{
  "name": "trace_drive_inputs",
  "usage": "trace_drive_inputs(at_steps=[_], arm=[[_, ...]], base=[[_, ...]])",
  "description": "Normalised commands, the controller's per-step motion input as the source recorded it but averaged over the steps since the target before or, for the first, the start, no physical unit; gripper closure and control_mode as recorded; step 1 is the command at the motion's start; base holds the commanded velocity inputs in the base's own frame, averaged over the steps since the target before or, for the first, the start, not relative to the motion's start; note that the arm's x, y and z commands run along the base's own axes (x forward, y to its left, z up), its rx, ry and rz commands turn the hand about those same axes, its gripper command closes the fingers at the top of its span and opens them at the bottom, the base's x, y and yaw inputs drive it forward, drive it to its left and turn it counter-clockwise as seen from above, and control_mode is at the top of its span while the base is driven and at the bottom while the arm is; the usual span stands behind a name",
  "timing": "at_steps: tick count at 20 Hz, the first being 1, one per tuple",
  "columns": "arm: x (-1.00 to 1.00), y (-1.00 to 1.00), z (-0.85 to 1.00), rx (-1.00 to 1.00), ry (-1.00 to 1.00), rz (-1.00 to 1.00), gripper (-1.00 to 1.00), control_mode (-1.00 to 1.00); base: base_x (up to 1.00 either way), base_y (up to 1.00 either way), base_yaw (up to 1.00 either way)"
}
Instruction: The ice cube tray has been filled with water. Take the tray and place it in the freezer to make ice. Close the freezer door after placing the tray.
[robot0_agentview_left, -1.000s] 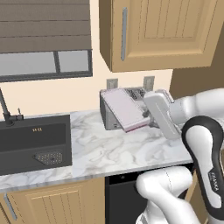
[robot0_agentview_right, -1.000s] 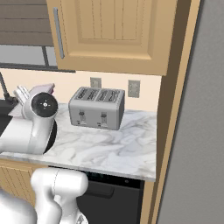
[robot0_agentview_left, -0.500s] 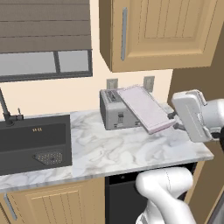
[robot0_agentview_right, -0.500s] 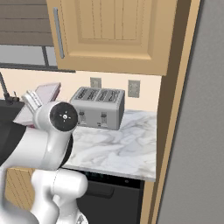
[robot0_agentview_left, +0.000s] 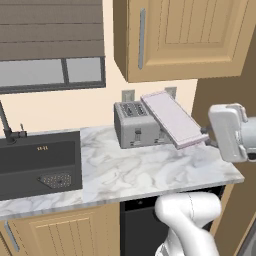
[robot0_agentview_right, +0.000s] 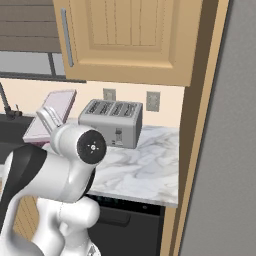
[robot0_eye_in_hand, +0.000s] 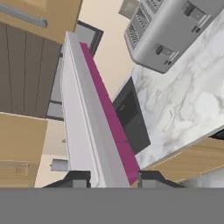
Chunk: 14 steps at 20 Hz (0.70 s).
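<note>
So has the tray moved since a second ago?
Yes. Held in the gripper, the tray has shifted slightly to the right.

Glossy white arm (robot0_agentview_right: 60, 175), dark joints

A home kitchen, rendered

A marble counter (robot0_agentview_left: 150, 172) is flanked at 9 o'clock by a dark sink (robot0_agentview_left: 37, 165); a silver toaster (robot0_agentview_right: 112, 121) is set against the wall, and wooden cabinets (robot0_agentview_left: 180, 37) are hung at 12 o'clock.
</note>
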Motion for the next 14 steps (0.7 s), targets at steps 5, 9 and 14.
trace_drive_inputs(at_steps=[5, 9, 14], arm=[[0.23, 0.0, -0.15, 0.11, 0.0, -0.09, 1.0, -1.0], [0.01, 0.0, -0.09, 0.11, 0.0, -0.07, 1.0, -1.0], [-0.05, 0.0, 0.0, 0.03, 0.0, -0.02, 1.0, -1.0]], base=[[0.0, 0.0, 0.0], [0.0, 0.0, 0.0], [0.0, 0.0, 0.0]])
